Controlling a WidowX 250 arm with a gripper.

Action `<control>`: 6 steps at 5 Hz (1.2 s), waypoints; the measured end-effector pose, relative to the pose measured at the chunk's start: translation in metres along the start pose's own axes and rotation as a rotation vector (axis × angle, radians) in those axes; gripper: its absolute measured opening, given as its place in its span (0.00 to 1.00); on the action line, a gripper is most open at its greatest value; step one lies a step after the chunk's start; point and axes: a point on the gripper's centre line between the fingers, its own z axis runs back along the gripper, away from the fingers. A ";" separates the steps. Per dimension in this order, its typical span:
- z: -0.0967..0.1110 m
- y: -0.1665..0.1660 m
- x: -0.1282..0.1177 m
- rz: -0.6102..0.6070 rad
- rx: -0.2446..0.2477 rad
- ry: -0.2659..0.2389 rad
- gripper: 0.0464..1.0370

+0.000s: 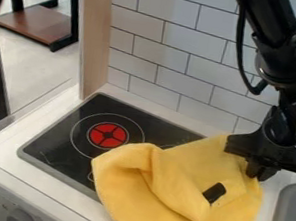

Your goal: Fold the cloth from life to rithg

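Observation:
The black gripper [259,171] hangs at the right, low over the upper right edge of the yellow cloth [184,194], and overlaps that edge from this angle. The cloth lies crumpled over the right part of the stove top and the white counter. Its left part is bunched up, with a thick fold running down through the middle. A small black patch [214,193] shows on the cloth beside this fold, left of and below the gripper; what it is cannot be made out.
The black stove top [63,143] with a red burner mark [108,135] extends left from beneath the cloth. A grey sink [291,219] lies at the right edge. White wall tiles [161,48] stand behind the counter, and a wooden panel [95,36] rises at the back left.

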 end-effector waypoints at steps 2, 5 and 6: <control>0.010 -0.001 0.004 -0.075 -0.006 0.005 0.00; 0.091 0.011 0.025 -0.068 -0.179 -0.091 0.00; 0.103 0.032 0.017 -0.049 -0.188 -0.102 0.00</control>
